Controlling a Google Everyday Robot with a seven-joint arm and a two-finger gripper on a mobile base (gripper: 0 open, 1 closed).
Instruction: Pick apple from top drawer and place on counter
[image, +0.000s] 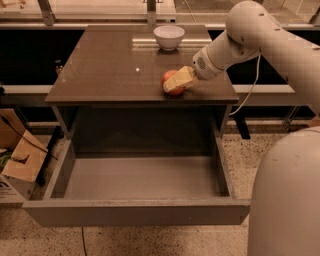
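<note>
The red apple is at the front right of the glossy dark-brown counter, at or just above its surface. My gripper reaches in from the right and is opening at the apple, with a yellowish finger across its near side. The top drawer is pulled fully open below the counter, and its grey floor holds nothing. My white arm runs from the upper right down to the gripper.
A white bowl stands at the back of the counter. A cardboard box lies on the floor to the left of the drawer. My white body fills the lower right. A cable hangs to the right of the cabinet.
</note>
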